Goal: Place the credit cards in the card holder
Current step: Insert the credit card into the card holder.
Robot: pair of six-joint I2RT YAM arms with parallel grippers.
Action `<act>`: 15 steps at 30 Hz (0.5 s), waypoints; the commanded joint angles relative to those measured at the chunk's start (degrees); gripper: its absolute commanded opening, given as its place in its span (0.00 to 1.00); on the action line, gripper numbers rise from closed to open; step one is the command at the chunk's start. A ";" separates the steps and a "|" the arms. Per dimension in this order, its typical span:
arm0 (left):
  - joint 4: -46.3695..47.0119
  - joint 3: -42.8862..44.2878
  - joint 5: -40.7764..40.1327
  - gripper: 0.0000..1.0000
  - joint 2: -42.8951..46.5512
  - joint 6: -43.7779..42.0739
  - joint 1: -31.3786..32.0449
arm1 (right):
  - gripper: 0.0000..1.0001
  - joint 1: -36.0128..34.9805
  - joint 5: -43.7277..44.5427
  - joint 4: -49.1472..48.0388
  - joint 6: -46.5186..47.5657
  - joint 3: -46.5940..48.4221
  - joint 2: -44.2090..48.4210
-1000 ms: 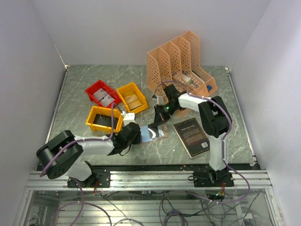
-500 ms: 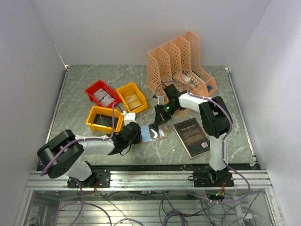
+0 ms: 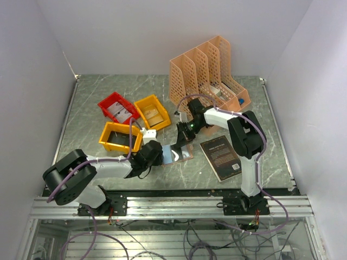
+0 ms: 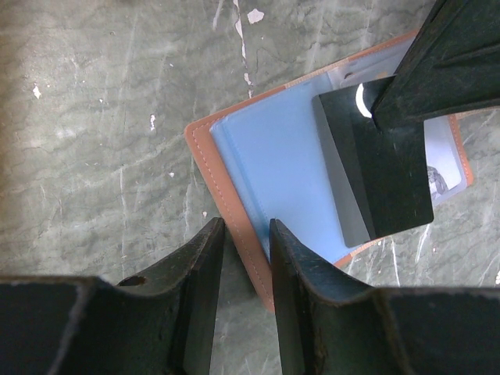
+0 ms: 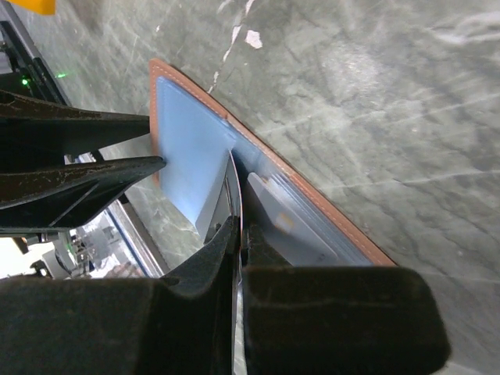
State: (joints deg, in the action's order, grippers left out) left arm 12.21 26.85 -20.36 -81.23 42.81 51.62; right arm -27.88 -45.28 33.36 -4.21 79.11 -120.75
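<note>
Card holder (image 4: 281, 148) lies open on the grey marble-patterned table (image 3: 97, 103), blue-grey inner faces up, near the front edge between the two arms. The left gripper (image 4: 244, 230) has its jaws drawn close on the holder's salmon-pink outer edge, pinning that side. The right gripper (image 5: 241, 226) is pressed tight on a thin credit card (image 4: 367, 187), held tilted with its lower edge touching the holder's inner face near the centre fold. A second pale card (image 5: 289, 230) sits tucked in a clear pocket on the holder's other half. Just to the right lies a black book (image 3: 220, 157). Further back stand a red bin (image 3: 116, 108), two yellow bins (image 3: 152, 111) and a peach lattice file organizer (image 3: 206, 70).
</note>
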 commanded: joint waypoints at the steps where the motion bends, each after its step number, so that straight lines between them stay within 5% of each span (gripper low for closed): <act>1: 1.83 0.81 -0.54 0.41 -0.28 -0.96 0.24 | 0.00 -1.62 1.84 0.96 0.36 0.08 -2.38; 15: 2.78 -0.16 0.06 0.41 0.89 -0.96 0.24 | 0.00 -0.71 -2.66 -5.40 -3.73 -2.10 -3.08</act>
State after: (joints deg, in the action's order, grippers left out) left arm 12.32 26.85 -20.32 -81.21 42.37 51.59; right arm -28.69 -49.19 31.09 -6.72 79.00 -122.04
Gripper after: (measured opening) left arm 0.412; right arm 0.009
